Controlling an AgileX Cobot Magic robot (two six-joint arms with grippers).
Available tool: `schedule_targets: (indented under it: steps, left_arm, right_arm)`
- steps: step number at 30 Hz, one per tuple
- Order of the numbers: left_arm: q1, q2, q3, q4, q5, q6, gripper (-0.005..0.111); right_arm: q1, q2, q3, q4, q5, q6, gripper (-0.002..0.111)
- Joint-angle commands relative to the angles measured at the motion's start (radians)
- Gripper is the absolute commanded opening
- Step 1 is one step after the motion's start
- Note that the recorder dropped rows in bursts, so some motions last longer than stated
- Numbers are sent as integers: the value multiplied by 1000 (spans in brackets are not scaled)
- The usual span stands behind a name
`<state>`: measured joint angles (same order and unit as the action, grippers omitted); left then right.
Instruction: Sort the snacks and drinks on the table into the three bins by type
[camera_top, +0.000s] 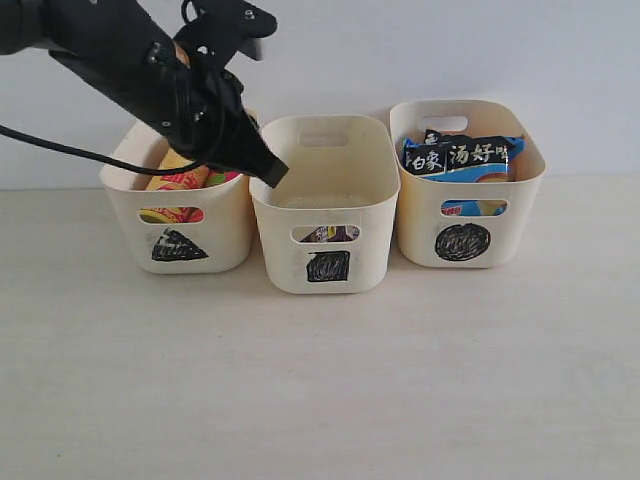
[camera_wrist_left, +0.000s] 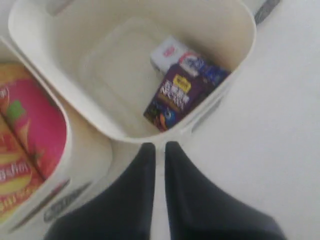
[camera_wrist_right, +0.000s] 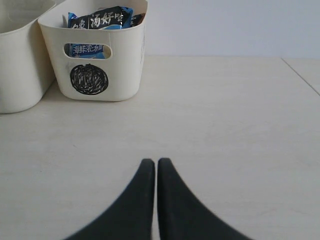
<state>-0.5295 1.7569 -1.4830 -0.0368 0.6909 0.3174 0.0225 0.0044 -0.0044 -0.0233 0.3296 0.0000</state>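
Note:
Three cream bins stand in a row on the table (camera_top: 320, 390). The triangle bin (camera_top: 180, 243) holds the chip tubes: the yellow-orange one (camera_top: 172, 181) and the pink one (camera_wrist_left: 31, 125). In the square bin (camera_top: 328, 262) lie the purple carton (camera_wrist_left: 177, 95) and the blue-and-white carton (camera_wrist_left: 175, 54). The circle bin (camera_top: 462, 240) holds the blue noodle packet (camera_top: 462, 155); the orange packet is hidden. My left gripper (camera_top: 276, 174) hangs shut and empty over the square bin's left rim, its fingers (camera_wrist_left: 148, 165) nearly together. My right gripper (camera_wrist_right: 156, 164) is shut and empty over bare table, out of the exterior view.
A white wall rises behind the bins. The left arm's black body (camera_top: 150, 70) and cable (camera_top: 60, 145) cross above the triangle bin. A table edge line (camera_wrist_right: 300, 75) shows far from the circle bin (camera_wrist_right: 95, 65) in the right wrist view.

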Motion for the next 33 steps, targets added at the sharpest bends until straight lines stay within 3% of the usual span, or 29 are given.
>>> schedule_targets:
  steps: [1, 6, 11, 14, 19, 23, 27, 33]
  left_arm:
    - [-2, -60, -6, 111, 166, -183, 4]
    - [-2, -180, 63, 184, 209, -334, 4]
    - [-2, -363, 302, 187, 8, -454, 4]
    - [-2, -475, 431, 185, -34, -456, 4]
    - [-2, -610, 516, 187, 228, -446, 4]
    - [-2, -665, 516, 194, 221, -437, 4]
    - [-2, -734, 535, 176, 128, -437, 4]
    - [0, -927, 728, 194, -147, -407, 4]
  right_arm:
    - [-3, -4, 4, -8, -8, 0, 0]
    - [-3, -4, 4, -8, -8, 0, 0]
    - [-3, -4, 4, -8, -8, 0, 0]
    - [-3, -4, 4, -8, -8, 0, 0]
    - [-3, -4, 4, -8, -8, 0, 0]
    - [-3, -4, 4, -8, -8, 0, 0]
    - [-3, -4, 4, -8, -7, 0, 0]
    - [-3, -4, 4, -8, -7, 0, 0]
